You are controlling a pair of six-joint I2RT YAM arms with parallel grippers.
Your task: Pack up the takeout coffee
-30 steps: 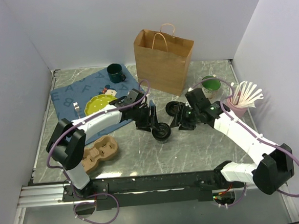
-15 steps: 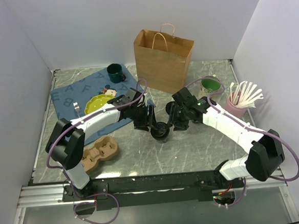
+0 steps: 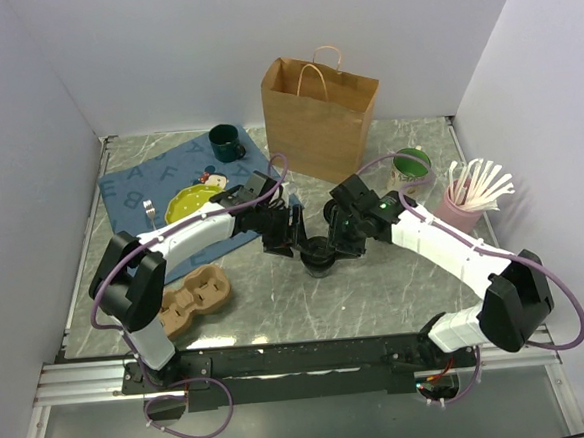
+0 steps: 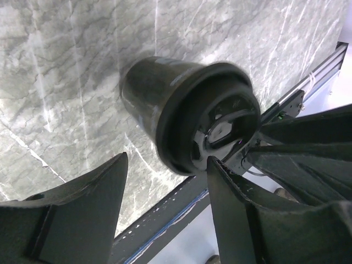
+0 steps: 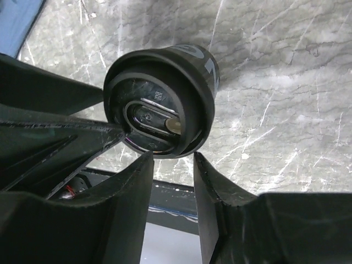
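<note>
Black-lidded and dark, your coffee (image 3: 320,256) stands upright on the bench (image 3: 377,293), near the middle of the top frame and well below the brown bag (image 3: 319,102). Your two claws flank it: the left claw (image 3: 301,242) at its upper left, the right claw (image 3: 337,245) at its upper right, both right beside the lid.

In your left wrist view the cup fills the centre, lid toward the right. The fingers (image 4: 82,203) stand wide apart. The left one is clear of the cup, with bench showing between, and the right one is at the lid's rim, so nothing is clamped.

In your right wrist view the lid sits upper centre, just past the tips. Those fingers (image 5: 220,209) are apart by a narrow gap with bare bench in it, gripping nothing. The left claw's fingers show at that frame's left edge, beside the lid.
</note>
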